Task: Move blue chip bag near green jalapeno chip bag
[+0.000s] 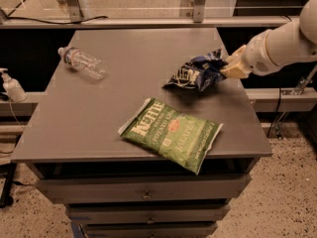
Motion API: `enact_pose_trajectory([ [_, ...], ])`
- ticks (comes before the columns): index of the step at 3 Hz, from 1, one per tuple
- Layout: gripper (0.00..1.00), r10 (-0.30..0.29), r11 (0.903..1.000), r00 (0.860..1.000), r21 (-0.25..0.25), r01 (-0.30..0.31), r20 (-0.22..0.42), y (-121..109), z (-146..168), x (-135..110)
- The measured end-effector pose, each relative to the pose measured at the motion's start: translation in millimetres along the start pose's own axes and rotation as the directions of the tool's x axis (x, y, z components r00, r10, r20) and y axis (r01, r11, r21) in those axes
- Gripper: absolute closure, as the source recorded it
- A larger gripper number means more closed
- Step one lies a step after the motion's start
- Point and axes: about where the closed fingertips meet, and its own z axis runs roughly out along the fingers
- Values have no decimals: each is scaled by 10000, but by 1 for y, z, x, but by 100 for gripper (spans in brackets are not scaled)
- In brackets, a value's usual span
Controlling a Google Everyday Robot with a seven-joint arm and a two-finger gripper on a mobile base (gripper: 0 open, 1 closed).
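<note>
1. Gripper (pixel 232 67) is seen by the table's (pixel 124 43) right edge, clamped on the blue bag (pixel 195 73), which is held just above the top.
2. Green bag (pixel 171 133) is laid flat near the front edge, close by but apart.
3. Bottle (pixel 81 63) is laid at back left.

- Dim, warm overhead light; brighter strip along the frame's top.
- The gripper (pixel 232 67), right of centre, pinches the blue chip bag (pixel 195 73), whose soft shadow falls on the worktop (pixel 124 110).
</note>
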Motion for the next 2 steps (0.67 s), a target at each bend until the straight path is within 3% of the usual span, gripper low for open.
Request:
enact_pose_trajectory([
  [1,100,-62,9999,9996,-120,58,-275,21,-18,21],
  [2,100,-232,9989,9995,-408,223,-224,39,-28,22],
])
